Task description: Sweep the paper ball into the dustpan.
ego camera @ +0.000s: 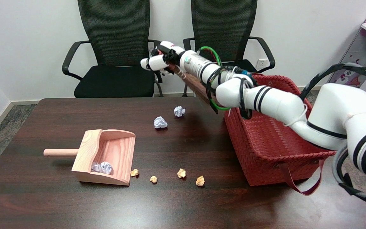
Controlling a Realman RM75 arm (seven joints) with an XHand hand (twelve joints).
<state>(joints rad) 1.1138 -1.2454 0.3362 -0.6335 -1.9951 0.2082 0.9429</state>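
Head view, near to far. Near the table's (43, 203) front edge, four small tan paper scraps (181, 173) lie in a loose row, the leftmost just beside the open mouth of the wooden dustpan (113, 152). The dustpan sits left of centre with its round handle pointing toward the table's left edge; a crumpled white paper ball (102, 167) already rests inside it, near the front wall. At the table's right edge stands a red woven basket (265, 149), a strap hanging over its near corner.

Farther back, around the middle of the table toward its far edge, two more white paper balls lie on the bare wood, near each other but apart: one nearer paper ball (160, 122) and one farther paper ball (179, 111), both well apart from the dustpan.

The right arm (265, 101) enters from the lower right, passes over the basket and extends up and leftward past the table's far edge. Its right hand (160, 60) is raised in the air in front of the two black chairs (116, 47), fingers wrapped around the handle of a small broom (195, 84). The broom slopes down to the right beneath the forearm, its brown bristles partly hidden behind the arm, clear of the table.
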